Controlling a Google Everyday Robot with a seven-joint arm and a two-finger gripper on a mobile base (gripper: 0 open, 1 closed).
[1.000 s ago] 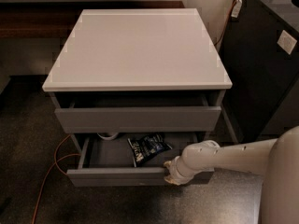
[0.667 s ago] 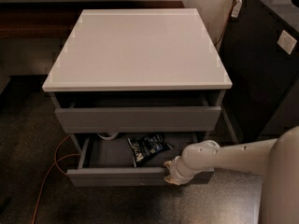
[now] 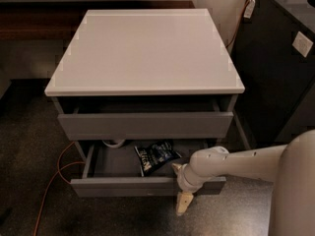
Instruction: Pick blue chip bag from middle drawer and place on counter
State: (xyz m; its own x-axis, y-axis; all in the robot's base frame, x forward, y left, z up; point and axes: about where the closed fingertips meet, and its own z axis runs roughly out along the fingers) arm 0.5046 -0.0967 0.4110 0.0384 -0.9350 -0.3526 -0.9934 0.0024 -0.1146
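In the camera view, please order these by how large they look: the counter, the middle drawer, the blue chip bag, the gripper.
1. counter
2. middle drawer, open
3. blue chip bag, inside it
4. gripper, pointing down before the drawer front; it is nearer the camera, so its rank against the bag is unsure.

Blue chip bag [image 3: 156, 156] is lying in the pulled-out middle drawer [image 3: 123, 186], claw [image 3: 184, 204] hangs just outside the drawer front, worktop [image 3: 142, 53] up top.
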